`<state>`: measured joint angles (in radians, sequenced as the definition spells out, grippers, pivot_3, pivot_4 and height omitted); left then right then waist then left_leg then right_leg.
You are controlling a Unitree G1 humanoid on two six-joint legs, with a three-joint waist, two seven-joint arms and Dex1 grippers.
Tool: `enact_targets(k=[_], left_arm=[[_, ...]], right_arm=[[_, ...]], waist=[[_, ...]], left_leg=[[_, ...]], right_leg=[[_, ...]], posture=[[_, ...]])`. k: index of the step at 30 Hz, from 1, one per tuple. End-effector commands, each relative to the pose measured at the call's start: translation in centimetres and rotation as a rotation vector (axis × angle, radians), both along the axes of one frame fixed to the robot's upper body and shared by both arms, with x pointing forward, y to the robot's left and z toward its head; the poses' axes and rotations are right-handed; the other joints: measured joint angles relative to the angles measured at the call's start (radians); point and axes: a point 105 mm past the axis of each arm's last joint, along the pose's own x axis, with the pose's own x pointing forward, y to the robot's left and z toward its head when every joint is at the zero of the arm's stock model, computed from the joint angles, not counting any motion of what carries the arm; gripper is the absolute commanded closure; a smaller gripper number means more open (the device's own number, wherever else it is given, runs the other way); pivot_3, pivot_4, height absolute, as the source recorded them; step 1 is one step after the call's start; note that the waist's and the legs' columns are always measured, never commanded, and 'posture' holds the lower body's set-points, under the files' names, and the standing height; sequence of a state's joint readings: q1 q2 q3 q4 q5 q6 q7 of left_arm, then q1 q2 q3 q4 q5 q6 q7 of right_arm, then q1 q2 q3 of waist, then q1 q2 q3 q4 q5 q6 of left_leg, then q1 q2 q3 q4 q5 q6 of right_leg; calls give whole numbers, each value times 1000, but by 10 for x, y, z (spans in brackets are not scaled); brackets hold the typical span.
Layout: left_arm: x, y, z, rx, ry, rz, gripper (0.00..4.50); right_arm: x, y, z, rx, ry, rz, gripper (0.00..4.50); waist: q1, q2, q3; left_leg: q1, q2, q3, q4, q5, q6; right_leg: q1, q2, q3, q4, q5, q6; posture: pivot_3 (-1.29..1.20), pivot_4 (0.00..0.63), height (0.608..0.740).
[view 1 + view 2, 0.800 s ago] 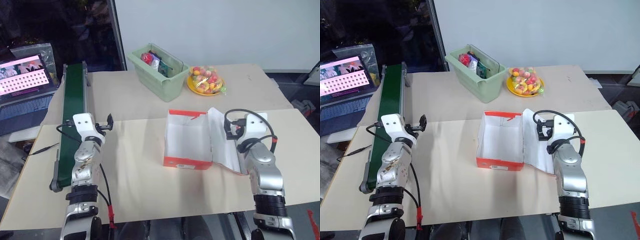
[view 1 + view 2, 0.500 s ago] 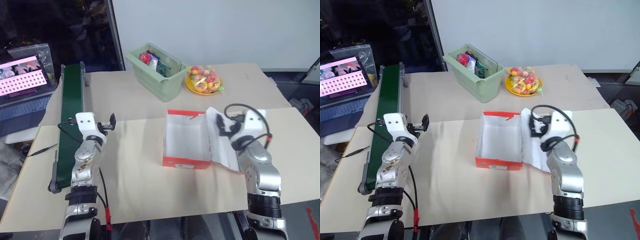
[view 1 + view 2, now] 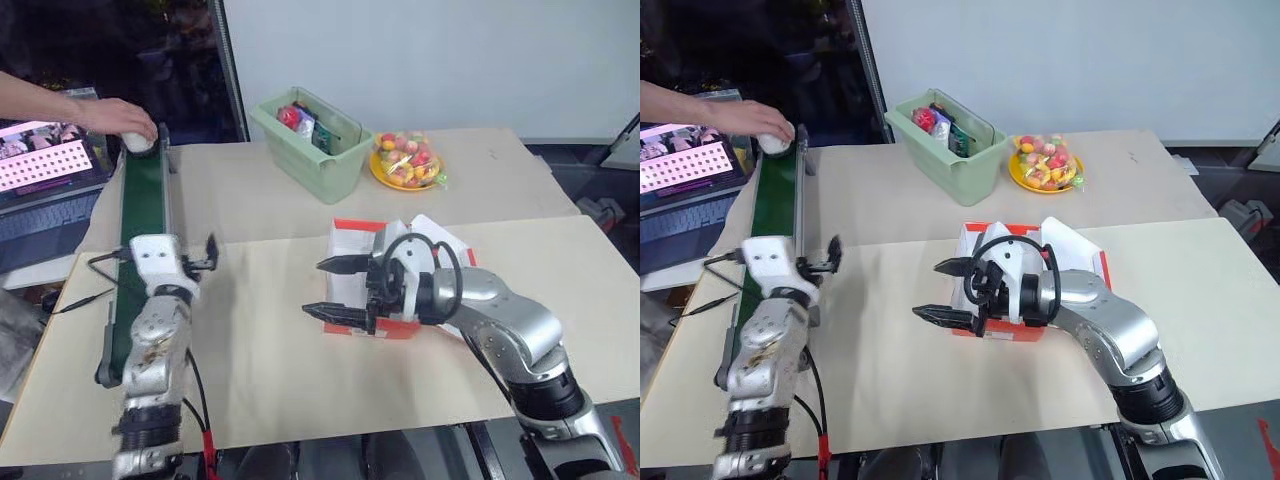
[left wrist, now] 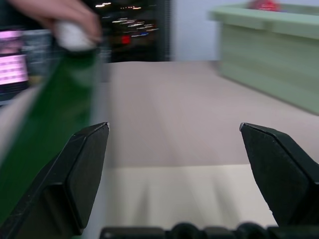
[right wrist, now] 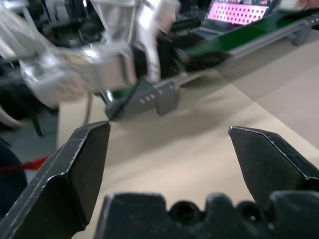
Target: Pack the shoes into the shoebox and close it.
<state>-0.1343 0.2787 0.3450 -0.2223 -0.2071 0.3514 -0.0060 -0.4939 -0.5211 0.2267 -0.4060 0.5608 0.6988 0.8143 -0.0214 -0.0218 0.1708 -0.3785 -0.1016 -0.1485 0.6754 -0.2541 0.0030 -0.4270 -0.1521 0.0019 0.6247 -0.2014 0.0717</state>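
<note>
The shoebox (image 3: pixel 345 245) is sitting open near the middle of the table (image 3: pixel 300 380), its white inside showing and its lid flap (image 3: pixel 440 235) lying out to the robot's right; the right arm is crossing in front of it and hiding much of it. The right gripper (image 3: pixel 335 288) is pointing toward the robot's left, hanging over the table just in front of the box's left end; its two black fingers are standing wide apart and gripping nothing, with bare tabletop showing between them in the right wrist view.

The left gripper (image 4: pixel 174 169) is pointing forward beside the green conveyor belt (image 3: pixel 142 230) that is running along the left edge of the table; its jaws too are spread wide and are holding nothing.

At the far end of the belt a person's hand (image 3: pixel 115 118) is reaching in from the left and resting on a small white object (image 3: pixel 137 142); I cannot tell what that object is. A laptop (image 3: pixel 45 170) with a pink screen is sitting beyond the belt; a pale green bin (image 3: pixel 310 150) of packets and a yellow plate (image 3: pixel 378 170) of bagged sweets are standing at the back of the table, well apart from the box.
</note>
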Motion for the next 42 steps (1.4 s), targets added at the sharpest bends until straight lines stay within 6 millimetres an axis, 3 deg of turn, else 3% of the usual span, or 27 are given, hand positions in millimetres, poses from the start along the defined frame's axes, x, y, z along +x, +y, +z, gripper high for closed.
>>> enact_targets(k=[1, 5, 8, 20, 31, 42], left_arm=[[-26, 31, 7, 14, 26, 135, 0], [-45, 49, -11, -28, 123, 236, 0], [-48, 49, -19, -36, 179, 240, 0], [-32, 32, -15, -67, 182, 152, 0], [-20, 31, -16, -78, 202, 137, 0], [-21, 37, -19, -71, 211, 163, 0]], right_arm=[[3, 4, 7, 6, -65, 8, 18], [6, 5, 6, 19, -57, 12, 18], [5, 7, 5, 31, -41, 16, 18], [7, 2, -7, -10, -40, -3, 18], [9, 1, -1, 43, -38, -38, 18], [9, 0, 6, 91, -26, -53, 18]], waist=[[4, 0, 0], [13, 0, 0], [18, 0, 0], [17, 0, 0], [16, -1, 0], [12, -1, 0]], left_leg=[[0, 1, 0, 0, 0, 0], [0, 4, 1, 0, 0, -1], [3, 6, 2, 0, -1, -2], [3, 6, 4, 0, -2, -4], [3, 7, 10, 0, -3, -4], [4, 9, 12, 0, -3, -4]], right_leg=[[-1, 1, 0, 0, 0, 0], [0, 4, 0, 0, 1, -2], [2, 4, 0, -1, 1, -1], [2, 6, 1, -1, 2, -3], [1, 6, 3, -1, 2, -3], [1, 7, 4, -1, 2, -3]], posture=[[0, 150, 740], [0, 150, 740], [0, 150, 740], [0, 150, 740], [0, 150, 740], [0, 150, 740]])
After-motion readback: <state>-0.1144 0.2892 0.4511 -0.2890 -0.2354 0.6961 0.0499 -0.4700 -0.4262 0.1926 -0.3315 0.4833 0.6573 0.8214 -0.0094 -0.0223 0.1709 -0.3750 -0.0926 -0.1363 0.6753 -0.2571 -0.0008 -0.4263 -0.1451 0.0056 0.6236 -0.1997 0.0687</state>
